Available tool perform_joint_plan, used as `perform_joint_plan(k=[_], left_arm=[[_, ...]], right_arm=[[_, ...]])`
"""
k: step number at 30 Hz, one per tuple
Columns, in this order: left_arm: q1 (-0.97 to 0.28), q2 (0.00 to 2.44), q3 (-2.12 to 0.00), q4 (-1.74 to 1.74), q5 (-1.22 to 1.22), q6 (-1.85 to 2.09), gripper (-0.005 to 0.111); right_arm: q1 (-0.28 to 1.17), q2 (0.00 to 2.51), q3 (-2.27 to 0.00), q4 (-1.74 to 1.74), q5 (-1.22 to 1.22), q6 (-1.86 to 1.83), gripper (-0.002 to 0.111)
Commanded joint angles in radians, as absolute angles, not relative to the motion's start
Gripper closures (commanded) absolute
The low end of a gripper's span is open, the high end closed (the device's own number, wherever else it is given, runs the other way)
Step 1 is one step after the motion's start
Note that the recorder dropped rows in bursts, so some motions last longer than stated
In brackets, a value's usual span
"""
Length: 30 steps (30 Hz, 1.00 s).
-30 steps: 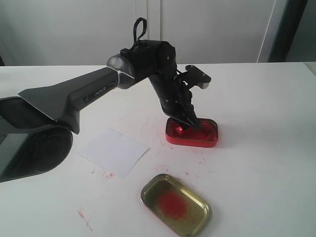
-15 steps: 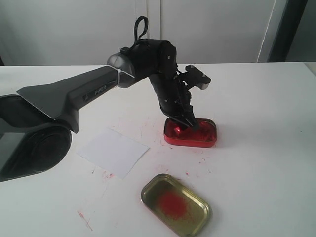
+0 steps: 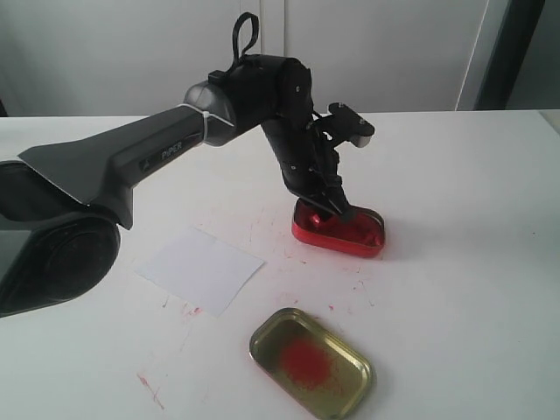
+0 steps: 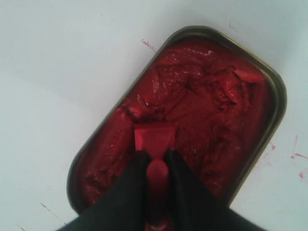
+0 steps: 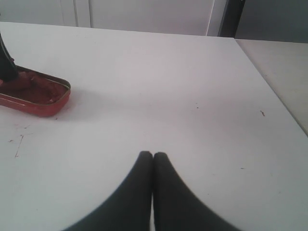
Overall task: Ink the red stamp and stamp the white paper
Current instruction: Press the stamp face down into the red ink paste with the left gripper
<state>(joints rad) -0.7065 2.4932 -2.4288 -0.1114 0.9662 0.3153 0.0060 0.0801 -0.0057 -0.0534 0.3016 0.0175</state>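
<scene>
My left gripper [image 4: 156, 155] is shut on the knob of the red stamp [image 4: 154, 138], whose flat base rests on the ink inside the red oblong tin [image 4: 269, 82]. In the exterior view the same gripper [image 3: 331, 210] reaches down into the tin [image 3: 350, 236] at mid-table. The white paper [image 3: 199, 268] lies flat to the left of the tin, apart from it. My right gripper [image 5: 153, 155] hovers over bare table with its fingers pressed together and nothing between them; it does not show in the exterior view.
A gold metal lid [image 3: 311, 362] with a red smear lies at the front of the table. Red ink flecks mark the table around the paper and the tin. The table's right edge [image 5: 272, 91] runs beside my right gripper.
The left arm has tipped and shifted slightly while holding the stamp in the tin; the tin has slid and turned a little with it. Paper and lid have not moved.
</scene>
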Motion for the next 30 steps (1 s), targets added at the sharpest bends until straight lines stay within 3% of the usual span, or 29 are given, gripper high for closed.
perform_joint_plan(k=[1,30], left_arm=[[-0.710,2.471,-2.433,-0.124,0.975,0.312,0.107],[-0.710,2.441,-2.433,-0.148,0.996,0.310,0.107]], right_arm=[[0.000,0.078,0.000,-0.053,0.289,0.022,0.108],[0.000,0.078,0.000,-0.053,0.289,0.022,0.108]])
